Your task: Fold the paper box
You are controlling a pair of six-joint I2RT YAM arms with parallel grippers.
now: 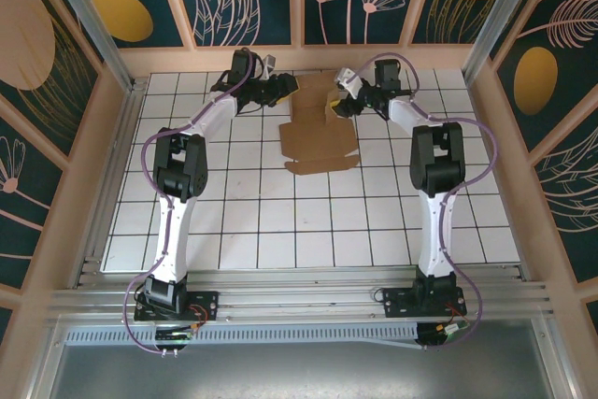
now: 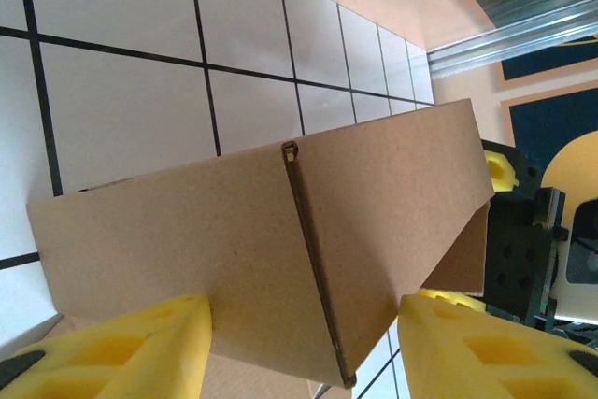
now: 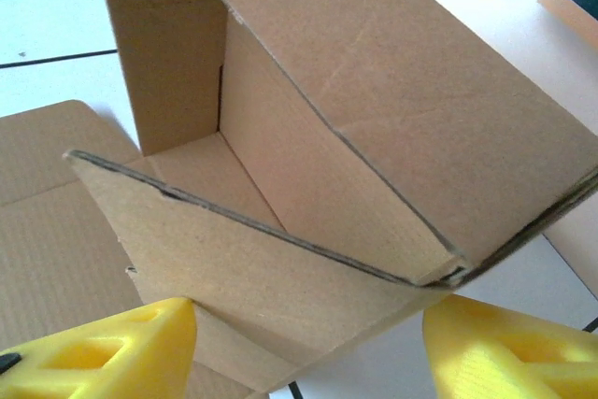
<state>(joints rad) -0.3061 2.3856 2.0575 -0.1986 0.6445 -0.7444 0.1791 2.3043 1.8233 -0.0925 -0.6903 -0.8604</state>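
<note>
— Where does the paper box (image 1: 318, 137) lie from your pincers?

— Straight between them. Your left pincer (image 1: 288, 90) is at one side of its raised end and your right pincer (image 1: 336, 103) at the other, both equally near. Its long axis runs across the line joining them, and the flat part trails back over the tabletop (image 1: 234, 221) toward your arm bases.

— And the jaws?

— Your right ones stand wide astride a slanting flap (image 3: 280, 277), with one finger clear of it. Your left ones are half-spread around a creased wall (image 2: 280, 240); I cannot tell whether they pinch it.

— Anything inside?

— Only bare cardboard, as far as the hollow shows.
</note>
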